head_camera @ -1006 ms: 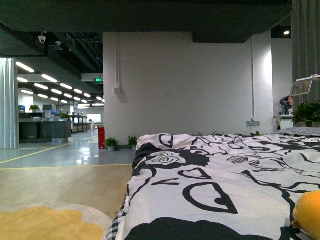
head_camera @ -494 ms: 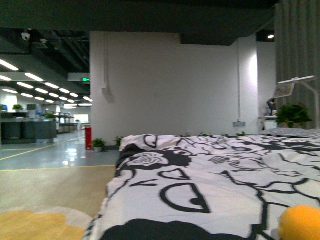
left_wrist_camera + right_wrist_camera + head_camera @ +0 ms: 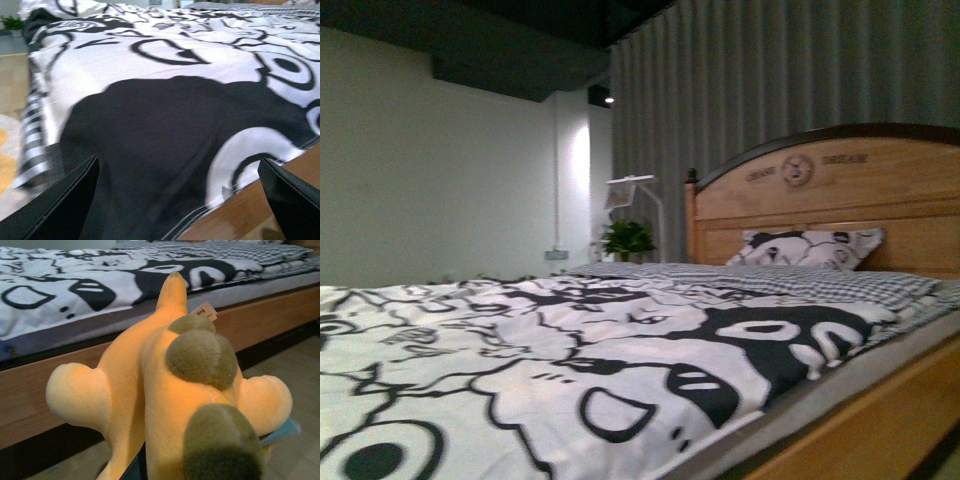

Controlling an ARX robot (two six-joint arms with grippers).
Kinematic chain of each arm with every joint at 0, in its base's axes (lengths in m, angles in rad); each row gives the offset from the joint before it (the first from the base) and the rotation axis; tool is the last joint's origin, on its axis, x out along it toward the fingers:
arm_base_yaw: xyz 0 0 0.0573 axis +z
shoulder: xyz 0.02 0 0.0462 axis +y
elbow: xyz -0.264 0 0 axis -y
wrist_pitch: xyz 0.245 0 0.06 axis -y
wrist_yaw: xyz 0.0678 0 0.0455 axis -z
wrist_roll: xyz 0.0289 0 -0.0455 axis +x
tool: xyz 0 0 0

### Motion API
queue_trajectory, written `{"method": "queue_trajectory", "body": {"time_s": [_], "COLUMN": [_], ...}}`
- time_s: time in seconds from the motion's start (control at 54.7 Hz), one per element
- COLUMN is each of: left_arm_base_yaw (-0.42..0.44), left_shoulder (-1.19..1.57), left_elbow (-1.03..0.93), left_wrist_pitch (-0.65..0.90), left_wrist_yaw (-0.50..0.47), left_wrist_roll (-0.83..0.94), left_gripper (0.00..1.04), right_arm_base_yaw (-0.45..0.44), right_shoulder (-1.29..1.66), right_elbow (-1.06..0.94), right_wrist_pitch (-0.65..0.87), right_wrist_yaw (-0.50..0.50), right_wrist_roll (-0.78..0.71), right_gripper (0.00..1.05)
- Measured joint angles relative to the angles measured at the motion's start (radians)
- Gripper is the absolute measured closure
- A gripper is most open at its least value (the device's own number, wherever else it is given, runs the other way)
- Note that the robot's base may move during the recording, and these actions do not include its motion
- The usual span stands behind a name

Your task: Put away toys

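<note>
The orange-yellow plush animal (image 3: 150,385) fills the right wrist view, with olive-brown patches and a small white tag. My right gripper is shut on it and the toy hides its fingers; the toy hangs beside the wooden side of the bed (image 3: 40,390), above the floor. In the left wrist view my left gripper (image 3: 180,200) is open, its two dark fingertips (image 3: 65,205) wide apart over the black-and-white duvet (image 3: 165,125) with nothing between them. Neither gripper nor the toy shows in the front view.
A bed with a black-and-white patterned duvet (image 3: 520,350) fills the front view, with a wooden headboard (image 3: 820,190), a pillow (image 3: 805,248) and grey curtains (image 3: 770,110) behind. A potted plant (image 3: 628,238) and a white lamp (image 3: 635,185) stand at the far side.
The front view has swung right: the hall and wall gave way to the headboard and curtains. The orange toy at the lower right edge has left that view.
</note>
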Motion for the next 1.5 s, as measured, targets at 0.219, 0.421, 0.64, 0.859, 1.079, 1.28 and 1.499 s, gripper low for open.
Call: {"method": "queue_trajectory", "body": {"time_s": [0.219,0.421,0.64,0.859,1.079,1.28,1.499], "left_arm_base_yaw": [0.000,0.000,0.000,0.000,0.000,0.001,0.001], "left_shoulder": [0.000,0.000,0.000,0.000,0.000,0.000,0.000], "left_elbow": [0.000,0.000,0.000,0.000,0.000,0.000,0.000], "left_wrist_pitch": [0.000,0.000,0.000,0.000,0.000,0.000,0.000], "left_wrist_yaw": [0.000,0.000,-0.002,0.002,0.005,0.000,0.001], "left_wrist_roll": [0.000,0.000,0.000,0.000,0.001,0.001,0.001], "left_gripper": [0.06,0.06,0.06,0.06,0.06,0.06,0.06], "right_arm_base_yaw": [0.000,0.000,0.000,0.000,-0.001,0.000,0.000], "right_shoulder": [-0.001,0.000,0.000,0.000,0.000,0.000,0.000], "right_elbow": [0.000,0.000,0.000,0.000,0.000,0.000,0.000], "right_wrist_pitch": [0.000,0.000,0.000,0.000,0.000,0.000,0.000], "right_wrist_yaw": [0.000,0.000,0.000,0.002,0.010,-0.004,-0.003], "right_wrist_roll": [0.000,0.000,0.000,0.000,0.000,0.000,0.000], "right_gripper": [0.98,0.98,0.98,0.98,0.98,0.98,0.98]}}
